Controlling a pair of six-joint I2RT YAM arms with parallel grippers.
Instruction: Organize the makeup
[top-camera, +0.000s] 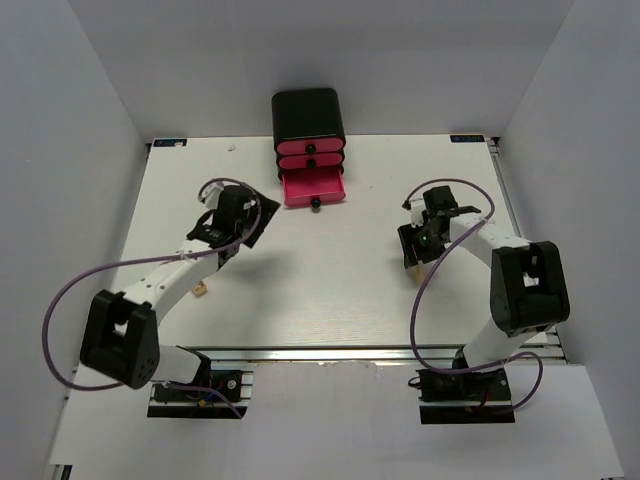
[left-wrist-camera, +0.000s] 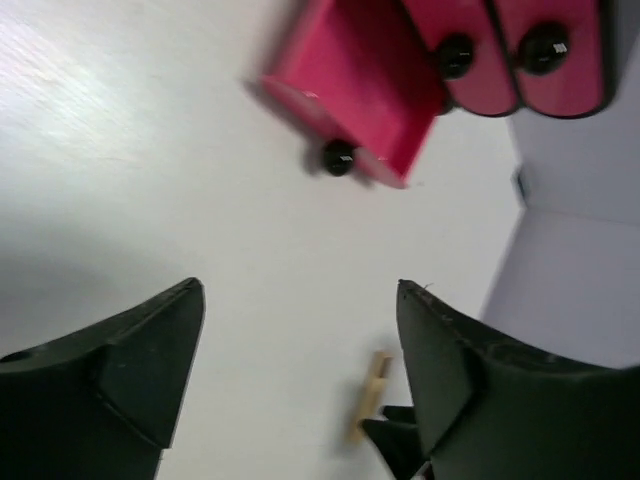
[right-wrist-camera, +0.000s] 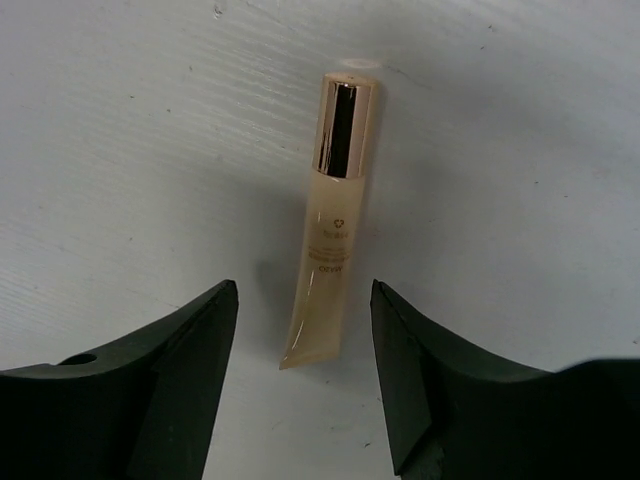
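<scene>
A tan makeup tube with a rose-gold cap lies flat on the white table. Its crimped tail reaches in between the fingers of my right gripper, which is open and does not touch it. From above, the right gripper hangs right of centre over that tube. My left gripper is open and empty above bare table. It hovers left of the open drawer in the top view. A small tan makeup piece lies beside the left forearm. A beige stick shape shows far off in the left wrist view.
A black box with three pink drawers stands at the back centre. Its lowest drawer is pulled out, and it looks empty inside. White walls close in the table on the left, right and back.
</scene>
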